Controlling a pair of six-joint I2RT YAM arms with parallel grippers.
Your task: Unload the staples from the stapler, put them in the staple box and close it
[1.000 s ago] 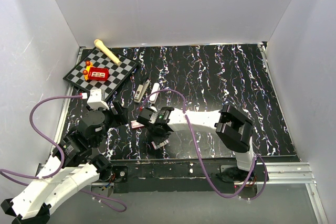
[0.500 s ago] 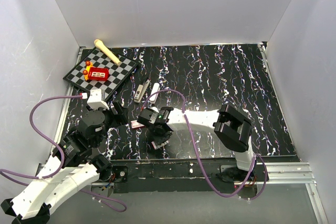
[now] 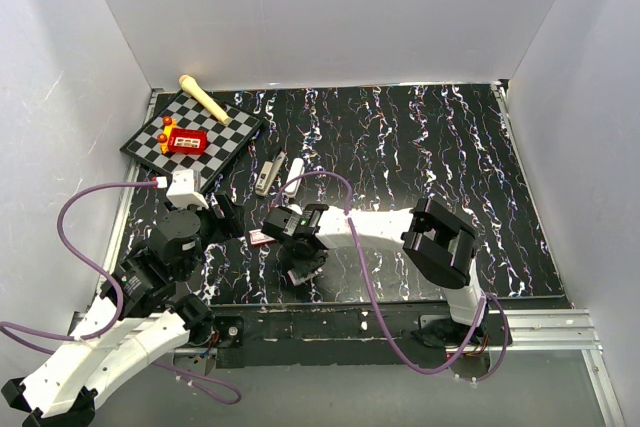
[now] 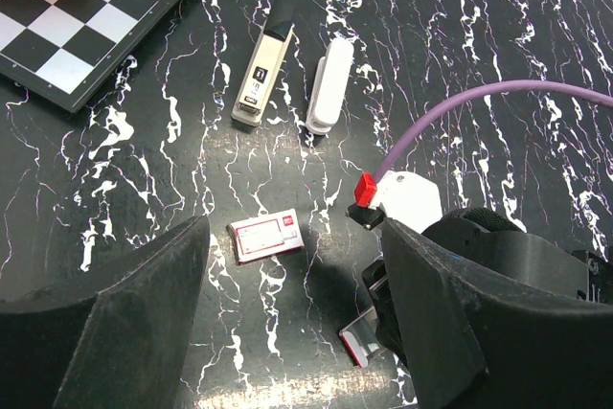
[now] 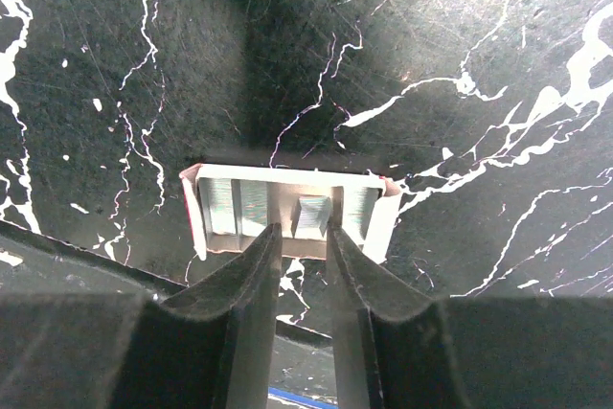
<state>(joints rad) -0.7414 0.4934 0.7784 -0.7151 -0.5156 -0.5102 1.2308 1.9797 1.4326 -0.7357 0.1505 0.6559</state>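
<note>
The stapler lies flat on the black marbled table, grey-silver with a dark tip; it also shows in the left wrist view. My right gripper points down over a small open tray holding silvery staples. Its fingertips stand a narrow gap apart around one tilted strip, which touches the right finger only. My left gripper is wide open and empty, hovering left of the right gripper, with the tray by its right finger.
A small red-and-white box lies between the arms. A white stick lies beside the stapler. A chessboard with a red block and a wooden peg sits at the far left. White walls enclose the table.
My right arm has shifted slightly to the left over the tray. The left arm and the stapler have not moved.
</note>
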